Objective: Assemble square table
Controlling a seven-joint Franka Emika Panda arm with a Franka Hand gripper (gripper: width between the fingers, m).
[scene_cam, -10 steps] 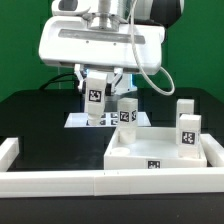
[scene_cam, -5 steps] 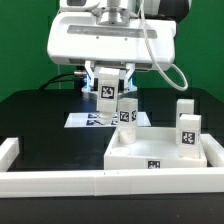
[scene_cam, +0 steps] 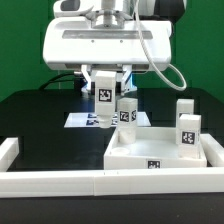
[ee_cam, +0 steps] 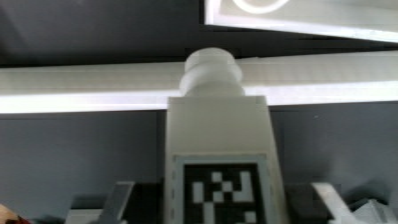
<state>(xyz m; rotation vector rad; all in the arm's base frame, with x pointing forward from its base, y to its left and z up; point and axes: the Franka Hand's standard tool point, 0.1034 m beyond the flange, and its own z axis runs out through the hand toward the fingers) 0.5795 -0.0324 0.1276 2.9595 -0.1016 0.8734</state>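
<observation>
The robot's pincer (scene_cam: 103,97) grips a small white plastic leg block with a black-and-white tag (scene_cam: 101,92) and holds it up off the black desk (scene_cam: 35,115); the big white square plastic tabletop with a raised rim (scene_cam: 160,152) lies at about four o'clock from it; three more white leg blocks (scene_cam: 126,112) (scene_cam: 187,128) stand upright there.

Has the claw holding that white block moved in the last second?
Yes. Against the marker board, the gripper with its leg has shifted toward the exterior view's right, nearer the upright legs on the tabletop.
</observation>
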